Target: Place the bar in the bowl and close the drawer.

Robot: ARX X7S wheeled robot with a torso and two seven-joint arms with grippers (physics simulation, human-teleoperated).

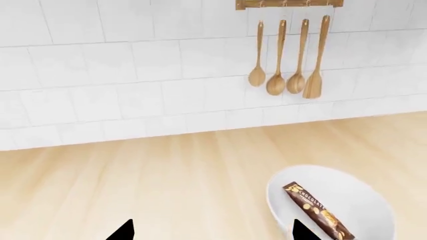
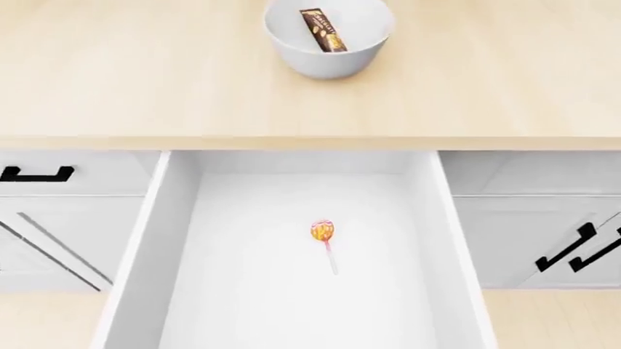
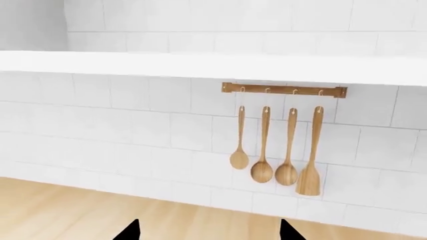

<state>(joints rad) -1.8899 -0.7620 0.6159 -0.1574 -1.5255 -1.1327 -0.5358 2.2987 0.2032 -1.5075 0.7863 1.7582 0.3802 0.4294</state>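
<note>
The dark brown speckled bar (image 2: 323,30) lies tilted inside the white bowl (image 2: 291,45) on the wooden counter. The left wrist view shows the same bar (image 1: 317,210) in the bowl (image 1: 365,200). Below the counter the wide white drawer (image 2: 185,240) stands pulled out. My left gripper (image 1: 211,231) is open above bare counter beside the bowl, holding nothing. My right gripper (image 3: 207,231) is open too, over the counter facing the tiled wall. Neither gripper appears in the head view.
An orange-yellow lollipop (image 2: 323,233) lies in the drawer's middle. Closed grey drawers with black handles (image 2: 35,174) (image 2: 578,249) flank it. Several wooden utensils (image 3: 275,150) hang from a rail on the tiled wall behind the counter, under a white shelf (image 3: 200,65).
</note>
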